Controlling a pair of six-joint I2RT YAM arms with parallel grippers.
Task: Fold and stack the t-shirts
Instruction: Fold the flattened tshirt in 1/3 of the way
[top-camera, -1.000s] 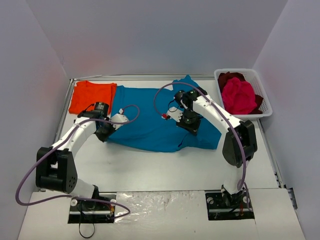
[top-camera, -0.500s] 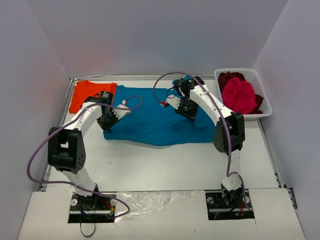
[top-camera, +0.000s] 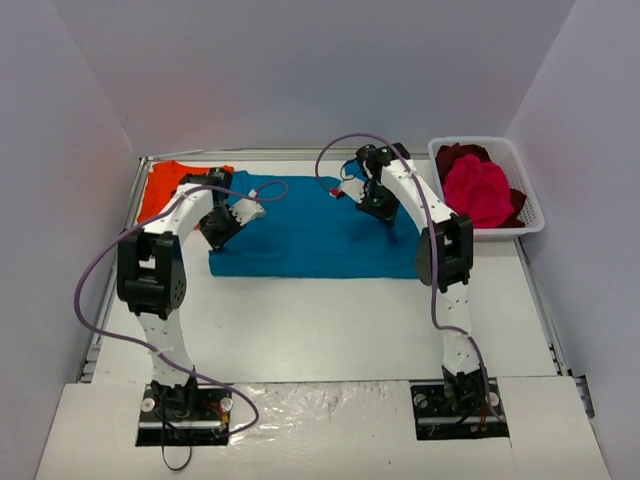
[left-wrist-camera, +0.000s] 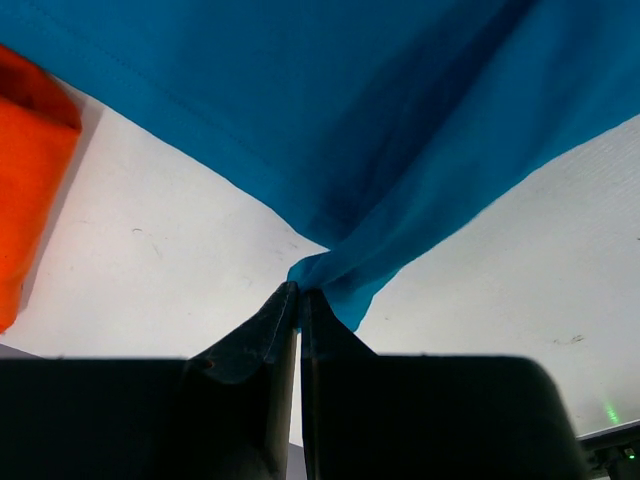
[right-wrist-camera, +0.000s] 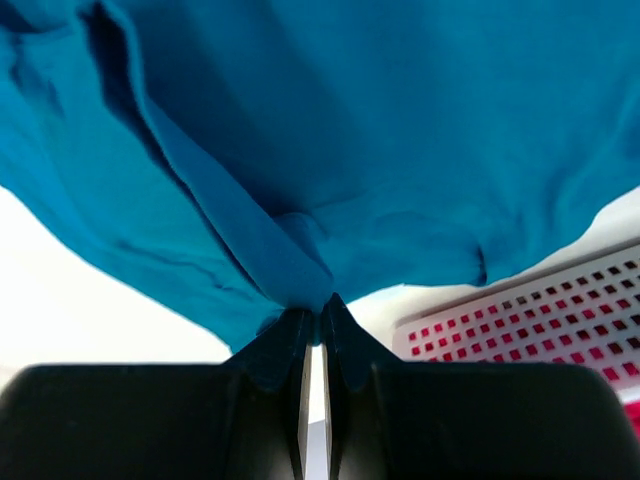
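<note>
The left pincer (top-camera: 222, 228) and right pincer (top-camera: 375, 203) have drawn the teal-blue cloth t-shirt (top-camera: 310, 240) farther back; it now lies narrower, apparently folded over itself.

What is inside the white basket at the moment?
In the basket, a crumpled pink shirt lies on top of a dark red shirt. Anything beneath them, and the basket floor, is covered.

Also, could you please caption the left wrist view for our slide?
Left gripper pinching the teal shirt by its edge over the table, orange shirt at left.
</note>
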